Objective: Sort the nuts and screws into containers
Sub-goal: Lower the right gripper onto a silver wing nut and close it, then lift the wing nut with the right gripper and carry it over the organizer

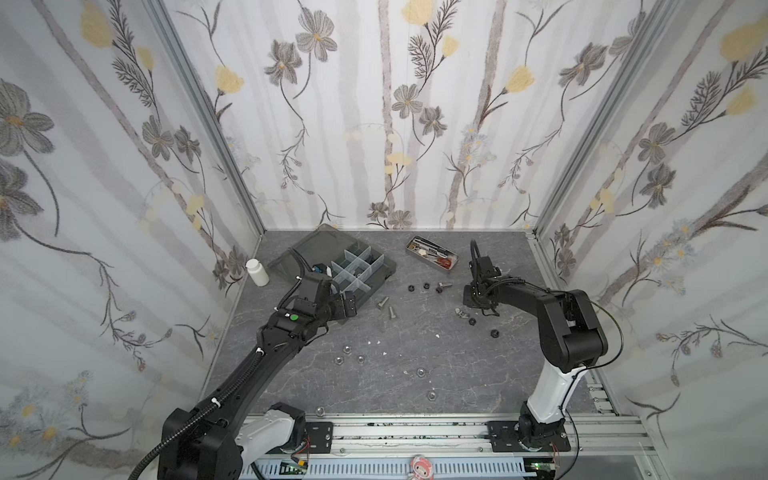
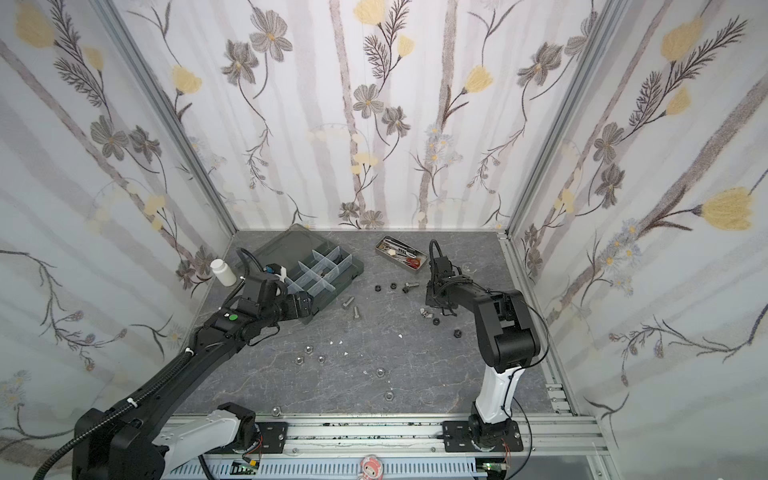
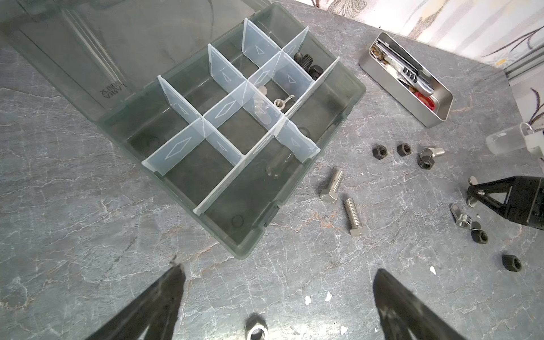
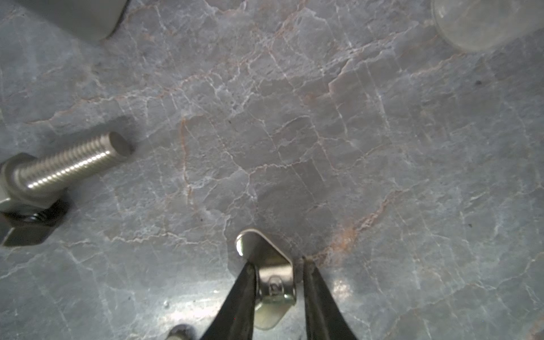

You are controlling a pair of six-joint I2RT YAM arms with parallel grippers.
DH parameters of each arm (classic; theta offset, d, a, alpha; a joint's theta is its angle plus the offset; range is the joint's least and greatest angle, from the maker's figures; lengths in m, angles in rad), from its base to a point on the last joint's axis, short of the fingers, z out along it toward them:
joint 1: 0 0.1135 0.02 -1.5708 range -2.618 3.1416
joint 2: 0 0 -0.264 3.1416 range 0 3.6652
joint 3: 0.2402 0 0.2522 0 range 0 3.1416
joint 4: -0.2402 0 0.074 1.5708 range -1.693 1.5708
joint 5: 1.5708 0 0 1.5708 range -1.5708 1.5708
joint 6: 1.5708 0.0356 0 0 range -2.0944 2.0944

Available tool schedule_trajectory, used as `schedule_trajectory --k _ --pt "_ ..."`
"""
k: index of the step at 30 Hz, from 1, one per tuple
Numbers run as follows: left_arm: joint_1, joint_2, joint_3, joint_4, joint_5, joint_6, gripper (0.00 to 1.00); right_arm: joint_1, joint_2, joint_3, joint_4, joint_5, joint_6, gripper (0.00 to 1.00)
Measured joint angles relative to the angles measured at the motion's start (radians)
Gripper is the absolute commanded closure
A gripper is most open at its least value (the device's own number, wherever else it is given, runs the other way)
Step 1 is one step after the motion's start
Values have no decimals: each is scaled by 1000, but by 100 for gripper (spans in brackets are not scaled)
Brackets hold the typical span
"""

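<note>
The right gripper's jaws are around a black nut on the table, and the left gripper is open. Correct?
No: the right gripper straddles a silver wing nut, not a black nut; the right wrist view shows it. The left gripper is open.

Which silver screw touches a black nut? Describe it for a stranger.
Start at the metal tin by the back wall. In front of it, the silver screw ends a row of black nuts. Unlike the two screws beside the organizer box, its head touches a nut.
</note>
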State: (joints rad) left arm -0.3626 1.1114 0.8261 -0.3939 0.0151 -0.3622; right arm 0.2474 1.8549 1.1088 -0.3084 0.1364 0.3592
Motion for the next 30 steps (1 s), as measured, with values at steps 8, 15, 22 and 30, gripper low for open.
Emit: schedule_trajectory --k 8,15,22,30 --pt "0 0 0 0 0 0 0 -1 16 10 5 -4 6 78" --pt "0 0 0 0 0 0 0 -1 16 10 11 -4 6 85" --pt "0 -1 0 0 0 0 0 0 3 18 -5 -11 6 91" --pt "0 -10 0 0 -13 0 0 66 -69 63 0 -90 2 91"
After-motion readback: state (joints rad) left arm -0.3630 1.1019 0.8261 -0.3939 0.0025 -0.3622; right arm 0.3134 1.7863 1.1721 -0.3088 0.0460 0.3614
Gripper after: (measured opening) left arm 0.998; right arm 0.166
